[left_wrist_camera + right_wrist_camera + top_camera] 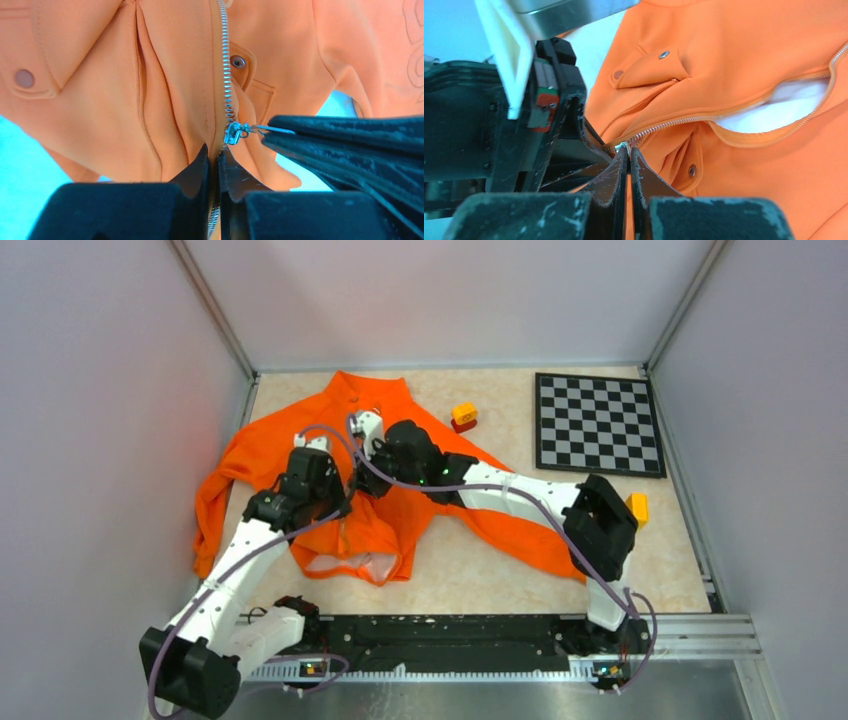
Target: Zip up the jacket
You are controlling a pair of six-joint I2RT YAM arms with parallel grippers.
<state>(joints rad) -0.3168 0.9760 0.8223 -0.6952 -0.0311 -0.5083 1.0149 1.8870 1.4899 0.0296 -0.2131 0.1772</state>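
Note:
The orange jacket (400,525) lies flat on the table, with pale lining (365,565) showing at its near end. My left gripper (217,155) is shut on the jacket's zipper line, with the teeth running between its jaws. The silver slider (232,132) sits just beyond them. My right gripper (629,152) is shut on the slider's pull tab (272,130) and reaches in from the right. In the right wrist view the zipper (744,112) gapes open past the slider over the white lining (784,107). In the top view both grippers meet mid-jacket, the left gripper (340,502) beside the right gripper (362,485).
A checkerboard (598,423) lies at the back right. A yellow and red block (464,417) sits beside the jacket's far shoulder. An orange-yellow block (638,507) lies by my right arm's elbow. Grey walls close in on three sides, and a metal rail (480,635) runs along the near edge.

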